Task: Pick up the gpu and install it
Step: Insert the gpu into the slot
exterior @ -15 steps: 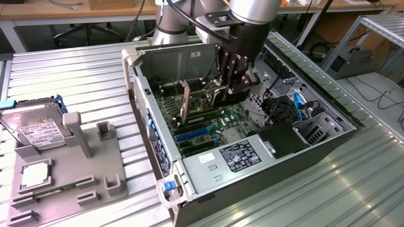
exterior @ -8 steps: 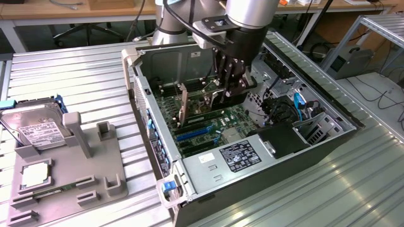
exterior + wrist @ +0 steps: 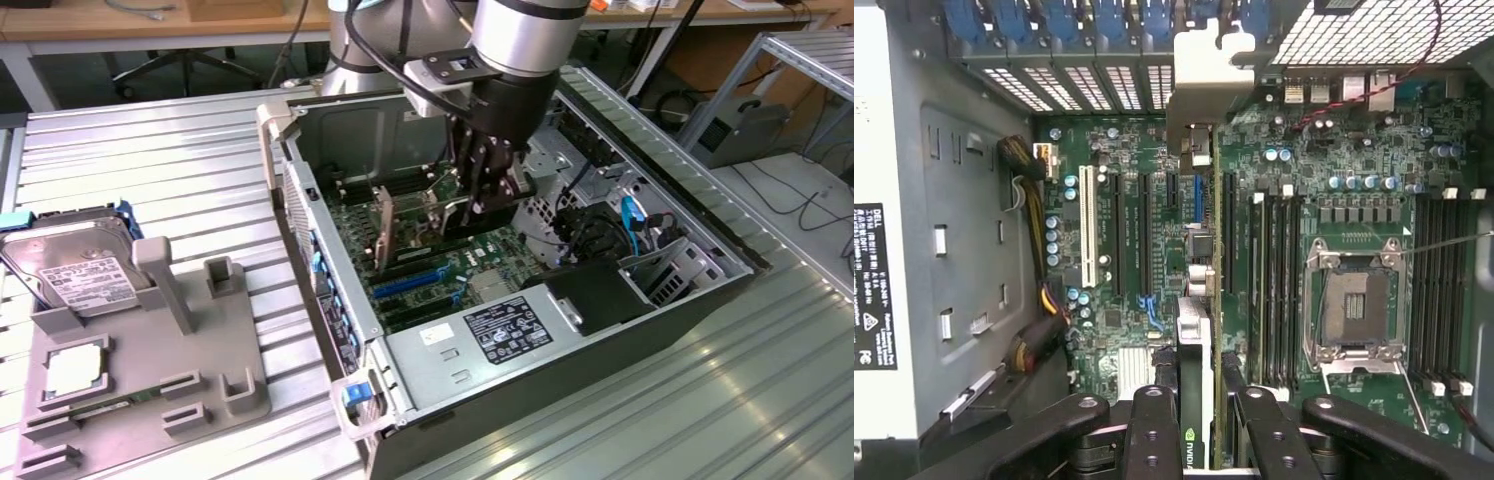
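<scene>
Gripping the gpu by its upper edge, the gripper has its fingers set narrow, one against each face of the card, which is seen edge-on between them (a green logo shows on that edge close to the jaws). From the grip the card runs above the motherboard toward the rear wall of the computer case. Its silver bracket stands near the row of vented slot covers. The card hangs over the expansion slots, between the long black slots and the CPU socket. Whether its connector has entered a slot cannot be told, but the bracket appears raised off the board, so seating is judged incomplete. The pick-up step is done. Farther out, on the exterior view's left, the grey holder carries the hard drive and the CPU chip, well apart from the case.
</scene>
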Controlling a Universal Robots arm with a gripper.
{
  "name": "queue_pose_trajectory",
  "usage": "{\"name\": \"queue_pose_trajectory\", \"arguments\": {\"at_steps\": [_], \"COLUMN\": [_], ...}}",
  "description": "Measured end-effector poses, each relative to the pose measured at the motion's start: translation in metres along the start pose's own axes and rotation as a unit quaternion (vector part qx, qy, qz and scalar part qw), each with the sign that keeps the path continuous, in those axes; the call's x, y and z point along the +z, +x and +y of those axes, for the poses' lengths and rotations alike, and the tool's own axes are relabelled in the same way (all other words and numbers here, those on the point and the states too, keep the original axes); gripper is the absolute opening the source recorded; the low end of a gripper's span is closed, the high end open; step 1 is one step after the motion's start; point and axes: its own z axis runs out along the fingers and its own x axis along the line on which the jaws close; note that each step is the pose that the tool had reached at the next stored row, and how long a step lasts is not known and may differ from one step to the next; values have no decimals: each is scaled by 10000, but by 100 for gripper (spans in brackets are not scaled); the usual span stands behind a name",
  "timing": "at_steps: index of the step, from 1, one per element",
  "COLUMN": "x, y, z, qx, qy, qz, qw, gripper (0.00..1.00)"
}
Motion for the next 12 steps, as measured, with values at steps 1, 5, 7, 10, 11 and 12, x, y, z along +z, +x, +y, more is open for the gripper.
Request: {"name": "queue_pose_trajectory", "arguments": {"at_steps": [1, 5, 7, 10, 11, 12], "x": [15, 84, 129, 203, 216, 238], "y": [0, -1, -1, -1, -1, -1], "z": [3, 14, 21, 38, 43, 49], "qx": [0, 1, 1, 1, 1, 0], "qy": [-1, -1, -1, -2, -1, -1], "qz": [0, 0, 0, 0, 0, 0], "qw": [10000, 10000, 10000, 10000, 10000, 10000], "gripper": [27, 27, 27, 27, 27, 27]}}
